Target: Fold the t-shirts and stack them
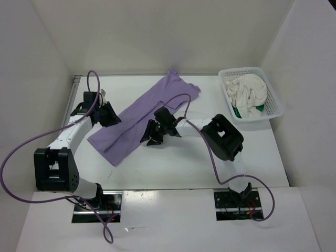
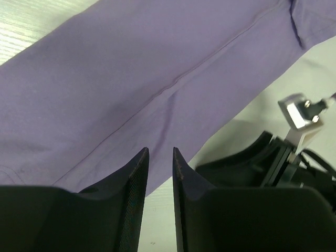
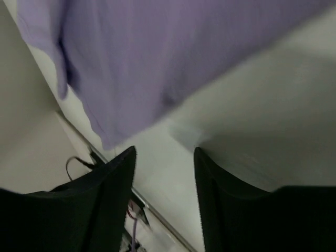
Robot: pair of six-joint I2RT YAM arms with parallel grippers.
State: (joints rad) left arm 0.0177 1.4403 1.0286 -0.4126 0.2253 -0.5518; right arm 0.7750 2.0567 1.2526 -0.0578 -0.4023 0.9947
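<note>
The purple shirt (image 1: 144, 118) lies as a long folded strip slantwise on the worktop (image 1: 173, 163), while the cream shirt (image 1: 247, 92) and green shirt (image 1: 239, 113) sit bunched in the basket (image 1: 275, 105). On either side of the strip, the left fingers (image 2: 139, 173) stand slightly parted and the right fingers (image 3: 113, 178) about half open, both empty. The cloth looks light and limp, so I'd pinch both layers at an end's corners.

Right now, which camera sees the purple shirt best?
The top external view: it shows nearly the whole purple shirt, laid out as a long strip. The left wrist view shows only a stretch with a seam; the right wrist view, just a blurry edge.
</note>
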